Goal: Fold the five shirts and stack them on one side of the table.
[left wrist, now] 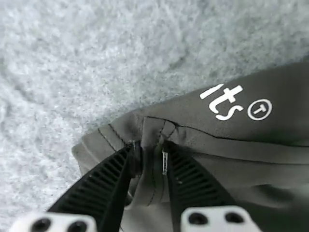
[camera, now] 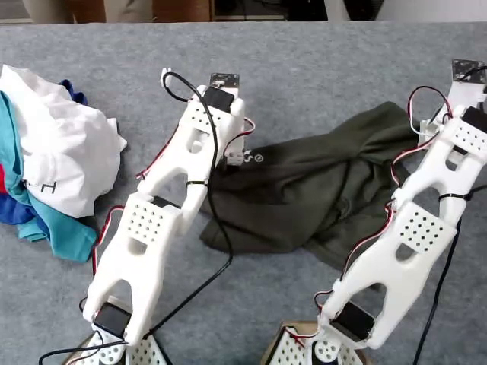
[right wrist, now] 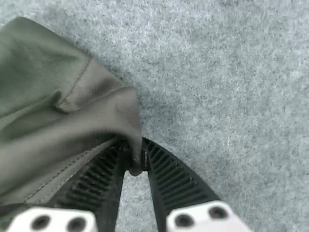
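Note:
A dark olive shirt [camera: 304, 190] lies crumpled on the grey table between the two arms. My left gripper [left wrist: 150, 162] is closing on a pinched fold at the shirt's hem [left wrist: 154, 130], near white lettering [left wrist: 227, 101]. In the high view this gripper [camera: 228, 148] sits at the shirt's left edge. My right gripper [right wrist: 136, 162] is shut on another edge of the olive shirt [right wrist: 63, 116], and in the high view it [camera: 464, 103] is at the shirt's right end. A heap of other shirts, white [camera: 61, 152], teal [camera: 57, 228] and blue [camera: 15, 209], lies at the table's left side.
Grey felt-like table surface [camera: 319, 68] stretches open behind the shirt and in front of it. Cables run along both arms. The arm bases [camera: 312, 346] stand at the near edge.

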Controlling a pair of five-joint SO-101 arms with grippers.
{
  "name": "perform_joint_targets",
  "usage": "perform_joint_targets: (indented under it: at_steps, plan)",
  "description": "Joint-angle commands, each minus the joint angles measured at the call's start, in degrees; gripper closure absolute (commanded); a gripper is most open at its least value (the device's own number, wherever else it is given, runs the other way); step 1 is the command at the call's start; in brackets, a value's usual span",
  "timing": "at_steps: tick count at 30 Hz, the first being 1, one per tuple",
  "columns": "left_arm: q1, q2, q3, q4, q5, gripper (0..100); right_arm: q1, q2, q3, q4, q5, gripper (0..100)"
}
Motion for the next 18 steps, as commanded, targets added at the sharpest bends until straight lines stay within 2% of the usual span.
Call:
perform_joint_targets:
  at_steps: [1,6,11,18]
  plan:
    - [-0.44,-0.84,-0.18,-0.26,0.53,91,-0.75,-0.75,-2.51,-0.70,0.70,99.6]
    - [-0.44,-0.92,-2.73,0.53,0.53,96,-0.75,-0.75,-2.51,-0.70,0.70,99.6]
    - [-0.44,-0.40,-9.14,3.34,0.53,96,-0.75,-0.75,-2.51,-0.70,0.70,99.6]
    - [-0.18,-0.31,-10.46,3.43,0.53,97,-0.75,-0.75,-2.51,-0.70,0.70,99.6]
